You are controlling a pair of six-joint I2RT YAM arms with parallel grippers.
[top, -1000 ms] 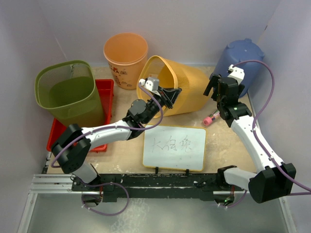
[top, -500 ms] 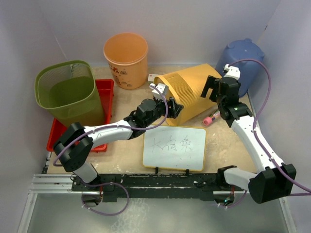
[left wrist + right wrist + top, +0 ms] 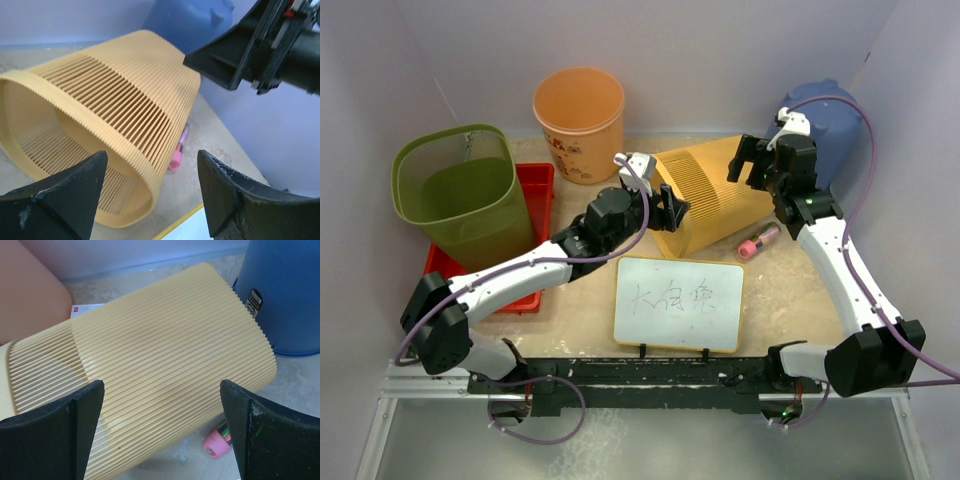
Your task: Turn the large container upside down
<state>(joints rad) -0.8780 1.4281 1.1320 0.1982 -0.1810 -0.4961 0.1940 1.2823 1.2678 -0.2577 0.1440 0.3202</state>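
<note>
I count four bins on the tabletop [image 3: 790,290]: the green bin [image 3: 460,200] at the left of the frame, the orange bin [image 3: 578,125] at upper centre, the yellow bin [image 3: 715,190] in the middle, and the blue bin [image 3: 825,120] at upper right. There is one red tray [image 3: 535,190] under the green bin, one whiteboard [image 3: 678,303] at lower centre, and one pink marker [image 3: 758,241] just right of the yellow bin. Two arms come up from the bottom edge, the left arm [image 3: 520,270] and the right arm [image 3: 840,270]. That makes two grippers as well, the left gripper [image 3: 670,208] and the right gripper [image 3: 745,165], with two fingers on each. From the right wrist, one small white card [image 3: 84,311] shows at upper left.
</note>
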